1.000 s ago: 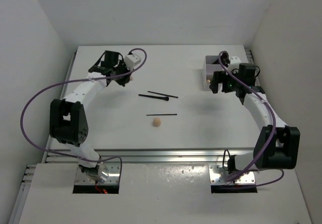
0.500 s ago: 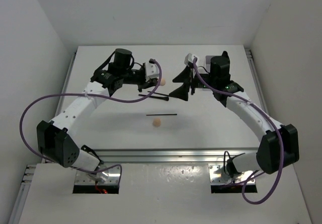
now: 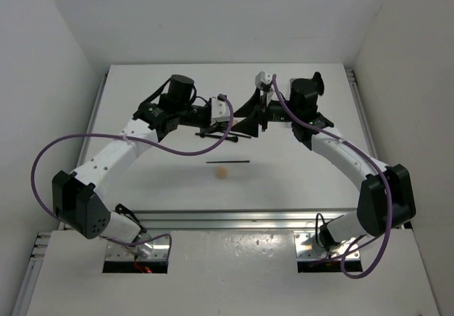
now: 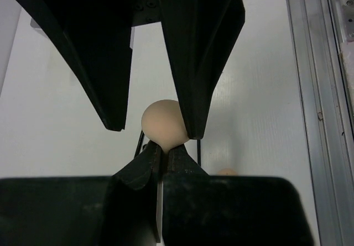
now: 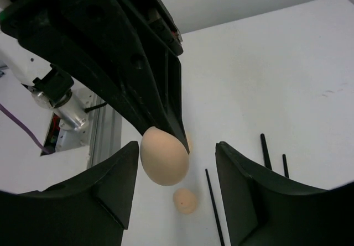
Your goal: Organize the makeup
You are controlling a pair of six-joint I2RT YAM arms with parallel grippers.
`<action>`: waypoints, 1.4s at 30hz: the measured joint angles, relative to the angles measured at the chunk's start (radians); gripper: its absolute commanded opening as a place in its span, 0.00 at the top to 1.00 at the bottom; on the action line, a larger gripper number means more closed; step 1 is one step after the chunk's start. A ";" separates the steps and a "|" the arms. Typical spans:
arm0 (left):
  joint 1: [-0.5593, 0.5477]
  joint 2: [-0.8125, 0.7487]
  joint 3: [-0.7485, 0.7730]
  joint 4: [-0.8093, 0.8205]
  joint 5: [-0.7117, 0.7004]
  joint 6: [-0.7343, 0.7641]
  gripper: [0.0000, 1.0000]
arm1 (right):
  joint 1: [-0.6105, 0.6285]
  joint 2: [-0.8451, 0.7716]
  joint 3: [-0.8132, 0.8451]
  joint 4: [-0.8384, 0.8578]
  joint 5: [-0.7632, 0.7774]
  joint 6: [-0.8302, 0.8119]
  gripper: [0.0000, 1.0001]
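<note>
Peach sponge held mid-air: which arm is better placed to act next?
Right. The right gripper is open with a finger on each side of the sponge, which the left gripper pinches at one end; closing would likely take it.

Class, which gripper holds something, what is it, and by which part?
The left gripper pinches a peach sponge by its narrow end; the right gripper is open.

One peach egg-shaped foam sponge (image 5: 164, 157) is held clear of the white tabletop (image 3: 298, 181) with its narrow tip pinched in the left gripper (image 4: 160, 156). A second peach sponge (image 3: 222, 172) lies just beside a thin black pencil (image 3: 228, 162) — two more thin black sticks (image 3: 204, 135) lie farther back.
</note>
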 measured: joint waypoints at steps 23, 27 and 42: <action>0.002 -0.008 -0.028 0.049 -0.074 -0.067 0.04 | -0.009 0.035 0.001 0.040 0.048 0.069 1.00; 0.024 -0.035 -0.080 0.097 -0.155 -0.148 0.01 | -0.073 0.050 0.001 0.052 0.134 0.133 1.00; 0.145 -0.219 -0.414 0.213 -0.554 -0.286 0.01 | -0.364 0.274 0.351 -0.497 0.780 0.114 1.00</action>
